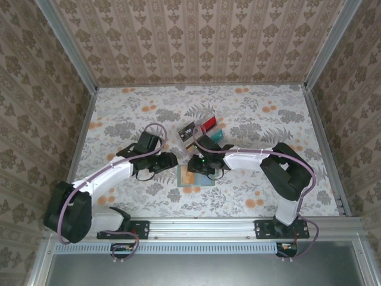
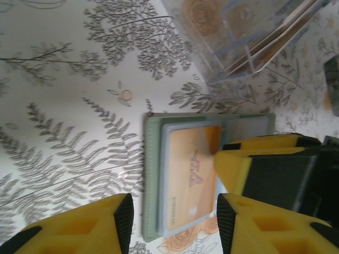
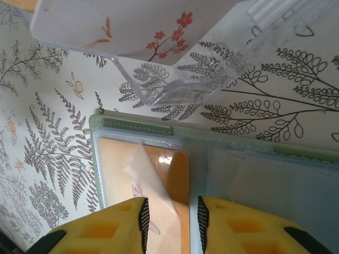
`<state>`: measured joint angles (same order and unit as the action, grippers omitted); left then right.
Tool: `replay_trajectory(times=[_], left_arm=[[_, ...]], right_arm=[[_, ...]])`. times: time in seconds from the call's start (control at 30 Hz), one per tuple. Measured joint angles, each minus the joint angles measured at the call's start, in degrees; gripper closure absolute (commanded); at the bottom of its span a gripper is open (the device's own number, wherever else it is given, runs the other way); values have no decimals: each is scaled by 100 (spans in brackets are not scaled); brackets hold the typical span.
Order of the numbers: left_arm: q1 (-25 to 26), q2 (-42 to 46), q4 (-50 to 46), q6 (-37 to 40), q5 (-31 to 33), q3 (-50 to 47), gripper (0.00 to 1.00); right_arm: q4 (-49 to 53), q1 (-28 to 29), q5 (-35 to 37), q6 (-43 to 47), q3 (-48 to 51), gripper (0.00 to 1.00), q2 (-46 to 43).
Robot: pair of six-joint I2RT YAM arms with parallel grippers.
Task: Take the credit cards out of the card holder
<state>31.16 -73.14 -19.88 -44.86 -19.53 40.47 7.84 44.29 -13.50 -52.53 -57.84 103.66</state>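
The pale grey-green card holder (image 1: 186, 176) (image 2: 151, 174) (image 3: 132, 127) lies open and flat on the table. A tan credit card (image 2: 188, 174) (image 3: 172, 169) sits in its left panel under a clear sleeve, with a translucent flap lifted over it. My right gripper (image 1: 199, 170) (image 3: 170, 222) is down on this card, jaws narrowly apart over the flap and the card's edge. One of its fingers (image 2: 233, 164) touches the card. My left gripper (image 1: 171, 161) (image 2: 175, 219) stands open, in the air beside the holder's left end without touching it. Black (image 1: 188, 130), red (image 1: 208, 124) and teal (image 1: 215, 136) cards stand behind.
A clear acrylic stand (image 1: 201, 134) (image 2: 249, 37) (image 3: 159, 42) holds those three cards just beyond the card holder, close above both grippers. The floral tablecloth (image 1: 119, 113) spreads to patterned walls at the left, back and right.
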Motion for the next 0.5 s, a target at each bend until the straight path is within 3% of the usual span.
replay_trajectory(times=[0.33, 0.5], left_arm=[[151, -732, 540, -337, -326, 0, 77], [151, -1172, 704, -361, -459, 0, 81]], right_arm=[[-35, 0, -2, 22, -42, 70, 98], [-39, 0, -4, 31, -63, 71, 122]])
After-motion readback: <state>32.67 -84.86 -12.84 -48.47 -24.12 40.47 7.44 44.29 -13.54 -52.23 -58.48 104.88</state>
